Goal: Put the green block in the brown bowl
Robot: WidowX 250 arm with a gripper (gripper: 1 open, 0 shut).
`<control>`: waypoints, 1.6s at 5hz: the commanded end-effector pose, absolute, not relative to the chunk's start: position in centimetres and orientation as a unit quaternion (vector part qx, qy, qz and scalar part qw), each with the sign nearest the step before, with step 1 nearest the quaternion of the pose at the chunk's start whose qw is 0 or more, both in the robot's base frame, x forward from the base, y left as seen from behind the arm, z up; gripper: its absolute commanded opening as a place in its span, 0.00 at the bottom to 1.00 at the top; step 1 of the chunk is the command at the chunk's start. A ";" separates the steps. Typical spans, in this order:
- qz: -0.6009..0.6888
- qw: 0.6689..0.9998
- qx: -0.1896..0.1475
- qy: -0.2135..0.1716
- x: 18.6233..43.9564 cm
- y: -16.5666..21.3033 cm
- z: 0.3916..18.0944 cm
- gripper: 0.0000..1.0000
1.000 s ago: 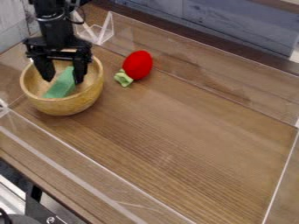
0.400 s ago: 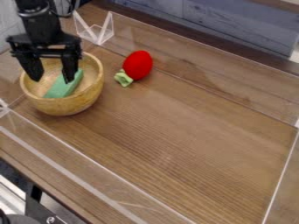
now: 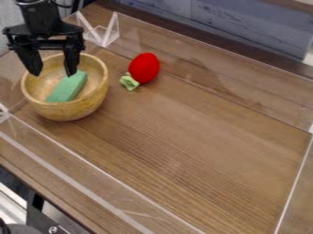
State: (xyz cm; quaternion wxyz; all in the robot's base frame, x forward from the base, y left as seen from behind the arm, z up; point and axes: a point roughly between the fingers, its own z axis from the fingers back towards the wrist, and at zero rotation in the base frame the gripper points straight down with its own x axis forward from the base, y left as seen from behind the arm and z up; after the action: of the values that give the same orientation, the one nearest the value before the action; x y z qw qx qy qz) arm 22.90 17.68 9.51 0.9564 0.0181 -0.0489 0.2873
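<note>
The end effector (image 3: 49, 66) hangs above the back rim of the brown bowl (image 3: 43, 109), pointing down, its two dark fingers (image 3: 29, 62) spread wide with nothing between them. The green block (image 3: 69, 88) lies inside the bowl, leaning against the inner wall, apart from the fingertips. Just right of the bowl on the wooden counter (image 3: 208, 137) sits a red strawberry toy (image 3: 143, 67) with a pale green stem, seemingly not touching the bowl.

Gripper (image 3: 48, 64) now higher, up and left, clear of green block (image 3: 69, 88).
</note>
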 end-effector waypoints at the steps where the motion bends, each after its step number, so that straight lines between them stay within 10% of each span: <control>1: 0.292 0.953 0.026 -0.072 23.9 17.9 10.5 1.00; 4: 0.213 0.973 0.006 -0.089 26.9 8.9 14.6 1.00; 8: 0.082 0.993 0.004 -0.079 28.1 -3.7 10.9 1.00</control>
State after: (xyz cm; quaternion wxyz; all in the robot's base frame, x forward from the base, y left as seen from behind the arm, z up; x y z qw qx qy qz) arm 27.84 -3.70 10.12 0.9946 0.0053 -0.0646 0.0812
